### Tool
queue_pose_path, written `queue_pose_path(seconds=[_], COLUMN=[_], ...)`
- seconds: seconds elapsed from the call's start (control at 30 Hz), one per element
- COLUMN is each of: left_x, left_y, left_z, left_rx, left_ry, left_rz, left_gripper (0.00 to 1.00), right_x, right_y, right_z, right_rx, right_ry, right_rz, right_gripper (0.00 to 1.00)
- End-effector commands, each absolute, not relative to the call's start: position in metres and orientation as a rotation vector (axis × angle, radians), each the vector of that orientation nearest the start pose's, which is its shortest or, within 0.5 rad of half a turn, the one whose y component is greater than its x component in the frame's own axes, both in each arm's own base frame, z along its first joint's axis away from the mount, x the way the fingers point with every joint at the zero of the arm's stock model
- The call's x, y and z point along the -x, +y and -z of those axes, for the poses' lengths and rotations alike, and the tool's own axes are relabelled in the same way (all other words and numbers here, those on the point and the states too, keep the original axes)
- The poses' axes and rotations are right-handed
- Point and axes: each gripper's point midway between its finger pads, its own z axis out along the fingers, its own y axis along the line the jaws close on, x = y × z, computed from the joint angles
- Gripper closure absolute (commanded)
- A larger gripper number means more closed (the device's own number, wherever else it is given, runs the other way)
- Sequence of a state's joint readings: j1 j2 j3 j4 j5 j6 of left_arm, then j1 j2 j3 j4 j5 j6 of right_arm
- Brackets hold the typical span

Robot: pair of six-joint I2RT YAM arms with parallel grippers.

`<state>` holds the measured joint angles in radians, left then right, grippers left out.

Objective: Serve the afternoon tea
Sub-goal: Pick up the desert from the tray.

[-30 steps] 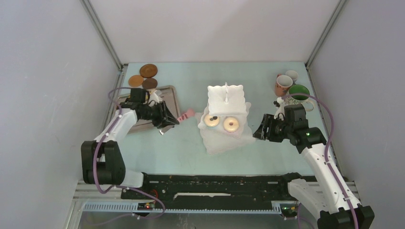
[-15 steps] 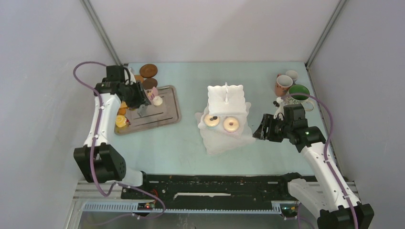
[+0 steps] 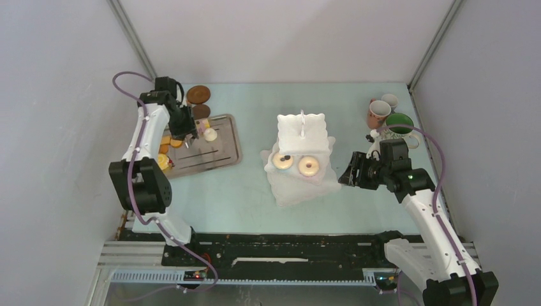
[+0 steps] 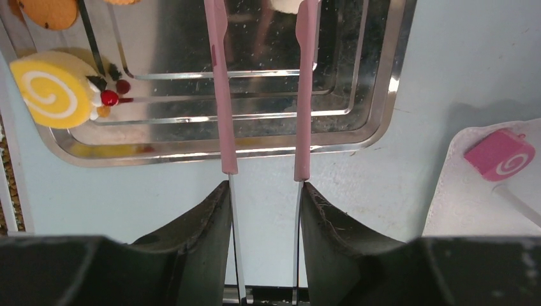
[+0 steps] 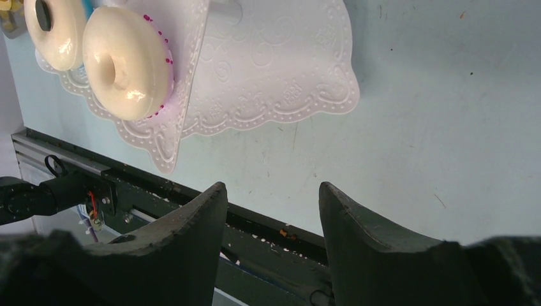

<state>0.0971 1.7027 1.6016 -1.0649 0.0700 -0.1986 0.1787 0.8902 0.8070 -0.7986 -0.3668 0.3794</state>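
Observation:
The white three-tier stand (image 3: 300, 137) stands mid-table with two donuts (image 3: 309, 166) on its middle tier; a pink roll cake (image 4: 499, 155) lies on it in the left wrist view. My left gripper (image 3: 189, 131) is shut on the pink tongs (image 4: 218, 95) and holds them over the grey tray (image 3: 220, 153); the tong arms stand apart. A yellow roll cake (image 4: 51, 89) and an orange biscuit (image 4: 51, 11) lie on the tray. My right gripper (image 3: 354, 173) is open and empty, just right of the stand's bottom tier (image 5: 281, 70). The donuts (image 5: 127, 64) show in its view.
Three mugs stand at the back right: pink (image 3: 378, 113), small pale (image 3: 390, 101), green-inside (image 3: 399, 123). Brown coasters (image 3: 198, 94) lie behind the tray. A small white cake (image 3: 209, 134) sits on the tray. Grey walls close in on both sides.
My left arm has swung from the table's middle back over the tray, carrying the tongs, then shifted slightly. The right arm has not moved.

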Motion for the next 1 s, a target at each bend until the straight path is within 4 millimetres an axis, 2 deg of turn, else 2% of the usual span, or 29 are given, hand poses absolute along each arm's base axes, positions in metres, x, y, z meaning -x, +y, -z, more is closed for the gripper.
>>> queue_pose_path(seconds=[0.0, 0.17, 0.3, 0.37, 0.57, 0.97], left_x=[-0.380, -0.390, -0.397, -0.399, -0.406, -0.403], left_y=[0.006, -0.003, 0.004, -0.007, -0.013, -0.011], left_z=[-0.175, -0.169, -0.165, -0.163, -0.156, -0.142], left_rx=[0.284, 0.239, 0.247, 0.204, 0.186, 0.179], left_ry=[2.692, 2.718, 2.724, 2.737, 2.754, 2.791], left_rz=[0.082, 0.048, -0.009, -0.014, -0.007, -0.046], left_gripper=[0.56, 0.56, 0.56, 0.56, 0.56, 0.56], right_x=[-0.213, -0.214, -0.213, -0.214, -0.214, -0.214], right_y=[0.114, 0.115, 0.114, 0.113, 0.114, 0.113], right_z=[-0.167, -0.167, -0.166, -0.166, -0.166, -0.165], right_rx=[-0.060, -0.060, -0.066, -0.068, -0.064, -0.066], right_ry=[2.456, 2.453, 2.458, 2.459, 2.460, 2.461], right_rz=[-0.679, -0.684, -0.679, -0.679, -0.682, -0.676], right_gripper=[0.42, 0.42, 0.42, 0.42, 0.42, 0.42])
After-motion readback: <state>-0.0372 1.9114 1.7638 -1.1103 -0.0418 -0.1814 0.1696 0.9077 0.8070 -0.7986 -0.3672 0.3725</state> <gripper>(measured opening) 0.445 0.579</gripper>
